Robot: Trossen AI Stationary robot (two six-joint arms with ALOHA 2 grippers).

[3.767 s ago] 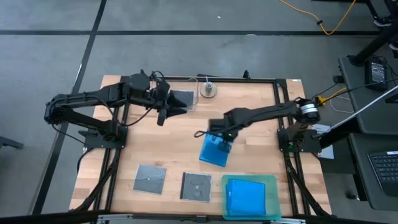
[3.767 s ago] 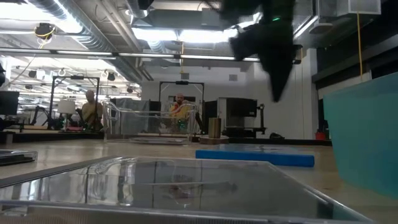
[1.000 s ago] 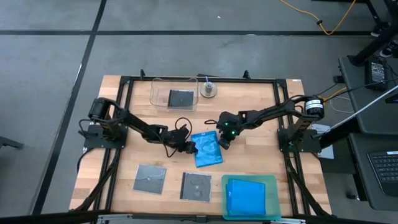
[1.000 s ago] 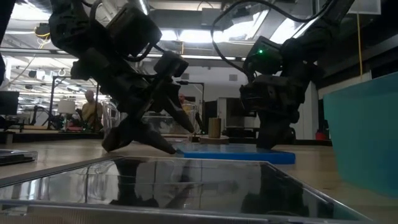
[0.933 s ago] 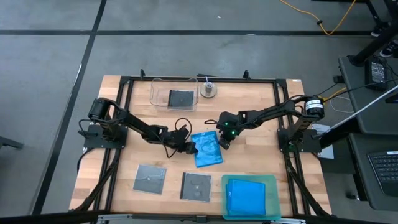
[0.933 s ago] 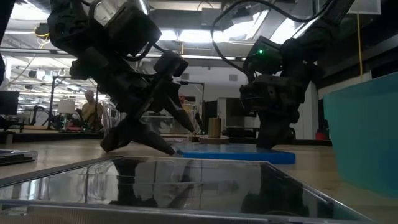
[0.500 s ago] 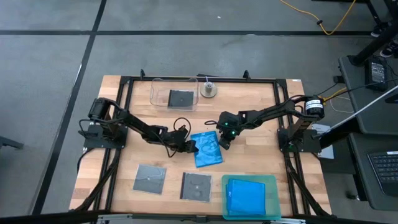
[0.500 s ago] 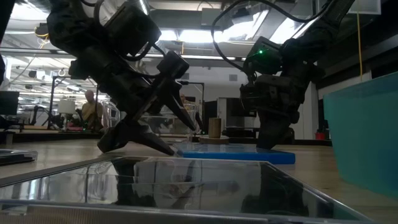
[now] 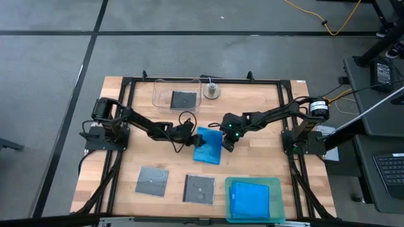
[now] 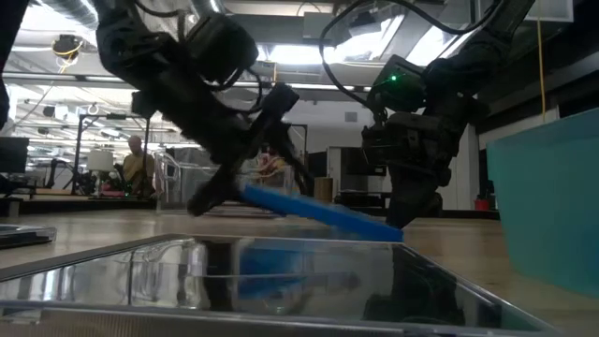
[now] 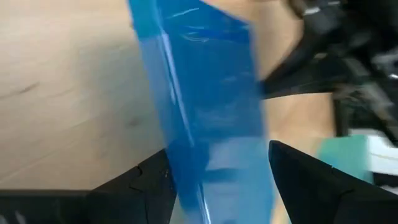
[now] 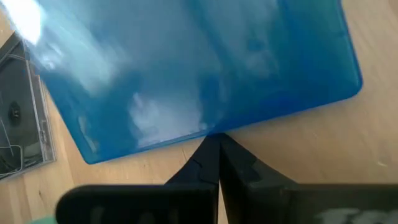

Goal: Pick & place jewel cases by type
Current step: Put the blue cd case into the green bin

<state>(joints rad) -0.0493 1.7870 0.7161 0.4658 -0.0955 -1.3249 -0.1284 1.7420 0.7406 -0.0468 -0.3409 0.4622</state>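
A bright blue jewel case (image 9: 207, 146) stands tilted at the table's middle, between my two grippers. My left gripper (image 9: 191, 140) is at its raised left edge, fingers open, with the case (image 11: 211, 124) running between them. My right gripper (image 9: 226, 147) is shut at the case's low right edge (image 10: 388, 234), which rests on the wood. Two grey-black jewel cases (image 9: 152, 181) (image 9: 199, 188) lie flat near the front edge. A third grey-black one (image 9: 184, 99) lies in the clear tub. My left gripper comes in low from the table's left with its fingers stacked, one under the case's left edge (image 10: 248, 193) and one above it. The jaws stand apart around that edge, and the case rides up on the lower finger (image 10: 208, 199), tilted. My right gripper sets its shut fingertips (image 12: 214, 158) against the case's right edge (image 12: 208, 129), slanting down from the table's right. That edge stays on the table in front of the tips.
A teal tray (image 9: 276, 184) at the front right holds blue cases (image 9: 249, 198); its wall (image 10: 547, 197) rises at the right of the low view. The clear tub (image 9: 158, 94) and a small metal cylinder (image 9: 211, 91) stand at the far edge.
My left gripper has pushed toward the right gripper and risen a little. The blue case, flat on the table a second ago, has tipped: its left edge has lifted while its right edge stays down at the right gripper's shut fingers.
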